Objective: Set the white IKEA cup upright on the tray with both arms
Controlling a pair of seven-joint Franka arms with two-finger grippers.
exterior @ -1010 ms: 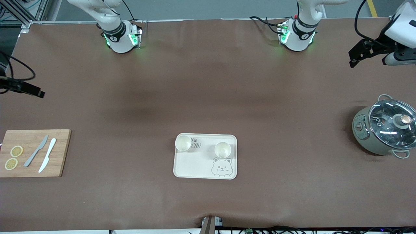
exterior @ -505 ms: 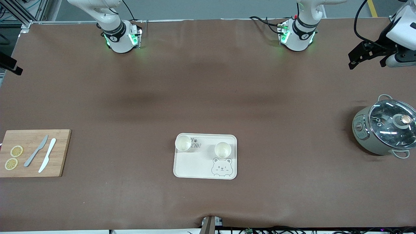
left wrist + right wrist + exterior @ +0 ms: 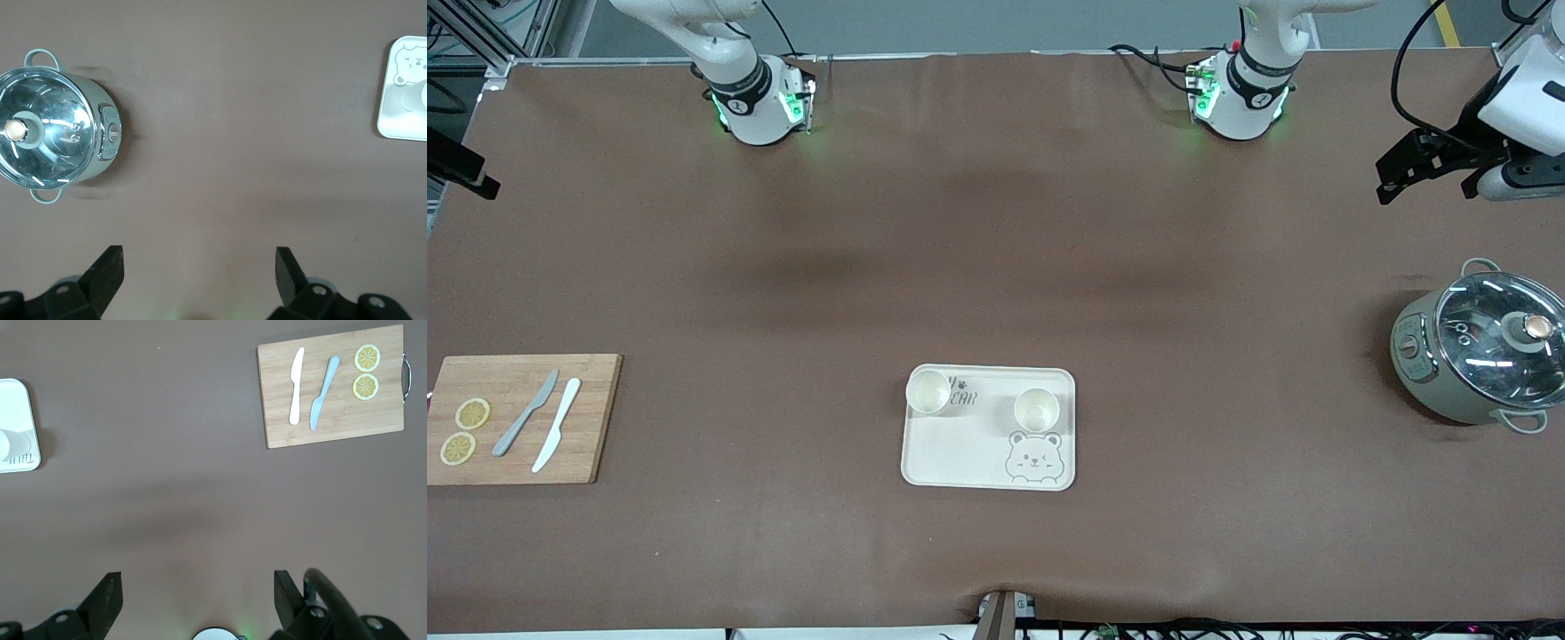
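Observation:
The cream tray (image 3: 960, 453) with the bear drawing lies on the brown table, near the front camera. Two white cups stand upright on it: one (image 3: 927, 392) over the lettering at the corner toward the right arm's end, the other (image 3: 1036, 409) above the bear face. My left gripper (image 3: 1385, 182) hangs open and empty over the table at the left arm's end; its wrist view (image 3: 198, 252) shows the tray's edge (image 3: 393, 127). My right gripper (image 3: 480, 182) hangs open and empty at the right arm's end; its wrist view (image 3: 197, 576) shows a tray corner (image 3: 17, 397).
A grey-green pot with a glass lid (image 3: 1480, 347) stands at the left arm's end, also in the left wrist view (image 3: 53, 127). A wooden cutting board (image 3: 520, 418) with two knives and two lemon slices lies at the right arm's end, also in the right wrist view (image 3: 333, 387).
My right gripper has drawn back toward the robots' side and the table's edge. My left gripper has shifted only slightly. The cups and tray have not moved.

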